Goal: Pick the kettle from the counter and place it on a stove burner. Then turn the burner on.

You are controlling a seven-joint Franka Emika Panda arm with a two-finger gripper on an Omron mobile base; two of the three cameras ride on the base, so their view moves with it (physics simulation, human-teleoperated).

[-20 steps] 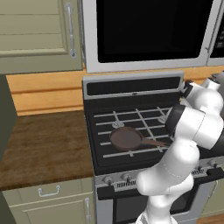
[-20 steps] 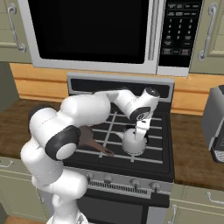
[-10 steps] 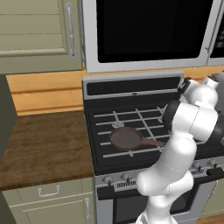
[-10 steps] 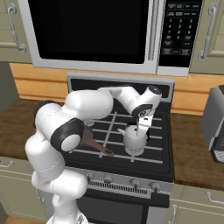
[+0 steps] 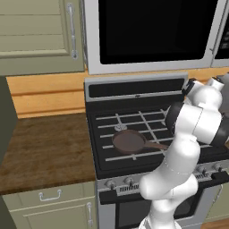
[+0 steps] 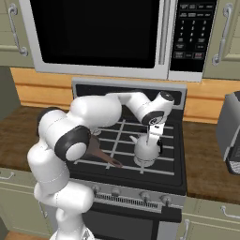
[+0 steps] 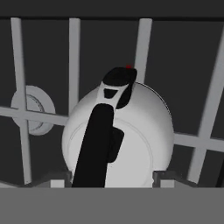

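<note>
Left of the gripper, a frying pan sits on the grate; a burner head is nearby. Directly below, the kettle rests on the stove. Fingers stand apart, straddling its handle, not clamped.

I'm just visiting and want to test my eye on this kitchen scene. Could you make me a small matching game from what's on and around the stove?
Things:
1. kettle
2. pan
3. gripper
4. counter

Descriptions:
A. brown, on the stove's left grates
B. dark wood grain, beside the stove
C. white-silver, standing on the right grates
D. jaws open, just above the kettle

Pairs: 1-C, 2-A, 3-D, 4-B
</note>
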